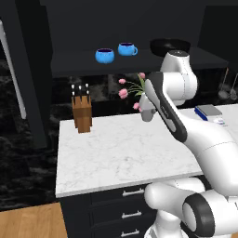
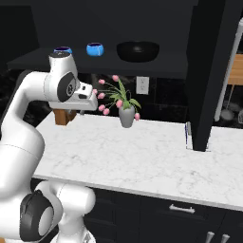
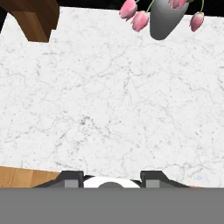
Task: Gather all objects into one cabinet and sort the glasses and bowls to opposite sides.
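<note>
On the dark inner shelf (image 1: 139, 62) of the black wall cabinet stand three vessels in a row: one rounder blue cup (image 1: 104, 56) at the left end in the left base view, one blue handled mug (image 1: 127, 49) just beside it with its handle turned away from the cup, and one wide black bowl (image 2: 138, 51) further along, apart from the two blue pieces. Below the shelf runs one white marble counter (image 1: 116, 153) carrying one wooden knife block (image 1: 82, 116) near its back left corner, with knife handles showing above it, and one grey vase of pink tulips (image 2: 126, 115) toward the back. One grey-topped, blue-sided scale-like object (image 1: 209, 113) lies at the counter's far right in the left base view. Three silver drawer pulls (image 1: 132, 191) are fully visible beneath the counter edge in the left base view. One long silver door handle (image 2: 229, 71) runs vertically at the right of the right base view. Above the bare marble hangs the gripper (image 3: 112, 180), its two dark finger tips set somewhat apart with nothing between them, touching no object; the counter beneath it is bare between the block and the vase
</note>
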